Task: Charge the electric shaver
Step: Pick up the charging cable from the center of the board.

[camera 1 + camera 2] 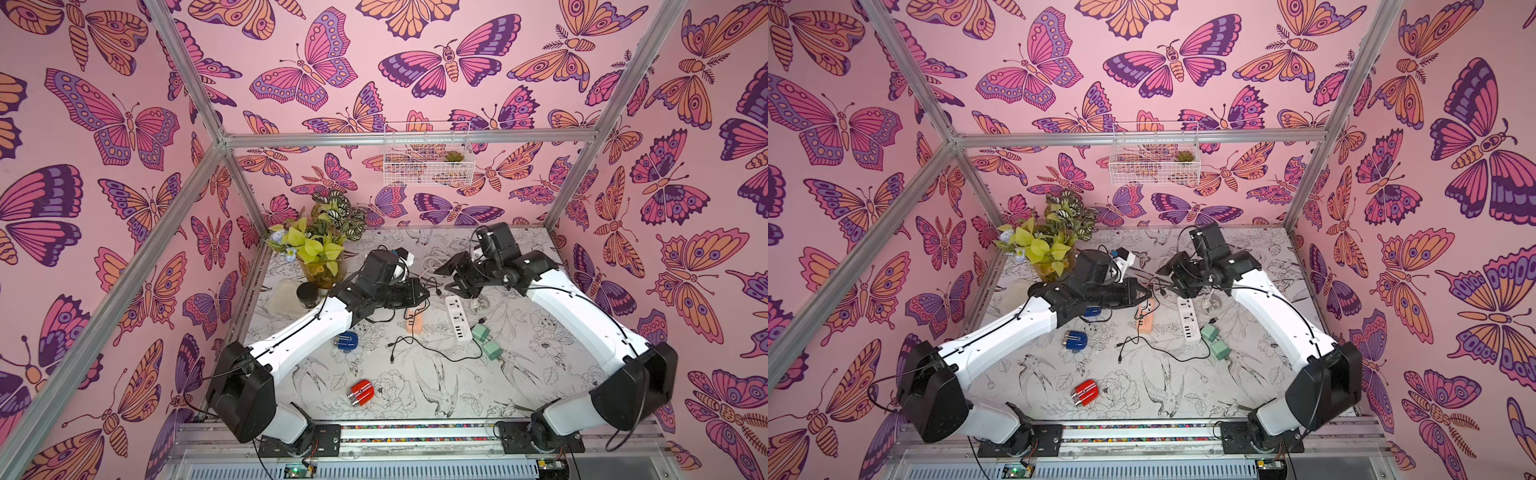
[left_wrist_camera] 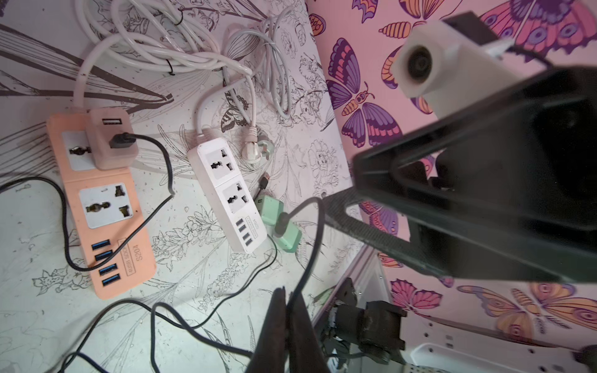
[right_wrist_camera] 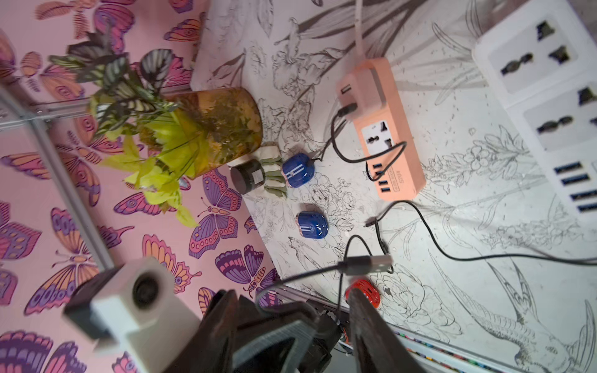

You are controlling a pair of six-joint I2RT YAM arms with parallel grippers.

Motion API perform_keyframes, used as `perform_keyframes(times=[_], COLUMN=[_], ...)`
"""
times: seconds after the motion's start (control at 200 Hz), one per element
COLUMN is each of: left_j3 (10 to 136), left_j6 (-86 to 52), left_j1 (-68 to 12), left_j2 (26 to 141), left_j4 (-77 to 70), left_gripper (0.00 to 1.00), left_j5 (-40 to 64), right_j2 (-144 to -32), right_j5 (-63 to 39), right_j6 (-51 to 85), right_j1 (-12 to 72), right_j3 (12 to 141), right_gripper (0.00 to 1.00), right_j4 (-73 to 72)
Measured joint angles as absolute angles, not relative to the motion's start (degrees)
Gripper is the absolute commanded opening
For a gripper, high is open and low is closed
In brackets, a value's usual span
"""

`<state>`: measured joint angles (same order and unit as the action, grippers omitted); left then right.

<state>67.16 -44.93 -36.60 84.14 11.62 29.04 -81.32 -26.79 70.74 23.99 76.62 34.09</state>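
Shaver in blue (image 1: 1074, 340) lies on the worktop (image 1: 1246, 374) at left, no lead seen in it. Left gripper (image 2: 288, 297) fingers pinch a black cable (image 2: 319, 232), probably to carry its USB plug (image 3: 368, 263) to the orange power strip (image 2: 142, 255); right gripper (image 3: 292, 292) fingers stand apart, empty.
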Motion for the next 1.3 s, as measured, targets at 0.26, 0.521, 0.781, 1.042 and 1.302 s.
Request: perform_keyframes(times=[0.26,0.521,0.781,1.042,1.302], left_j3=[67.26,67.26,67.26,67.24,63.26], left_j6=[-56.90,-65.89,-70.15,-61.98,-42.15], left_j1=[-31.73,-27.75,-26.94,-26.83,-27.79], left_j2=[84.09,84.12,84.53,84.20,79.05], left_j4=[8.21,2.72,-0.60,3.57,8.67], left_gripper=[0.00,0.00,0.00,0.00,0.00], left_j5=[43.42,51.18,54.26,52.90,43.70], right_j2=[-72.03,-73.06,-77.12,-76.38,-73.01], right_j5=[-34.68,-42.17,-47.22,-44.80,-42.46], right_j6=[77.17,77.10,77.25,91.33,104.51], right_j1=[18.11,17.98,18.00,18.04,18.90], right_j3=[51.53,43.92,42.35,41.80,51.46], right_gripper=[0.61,0.60,0.57,0.52,0.62], right_j4=[0.14,-20.58,-30.35,-24.80,-3.18])
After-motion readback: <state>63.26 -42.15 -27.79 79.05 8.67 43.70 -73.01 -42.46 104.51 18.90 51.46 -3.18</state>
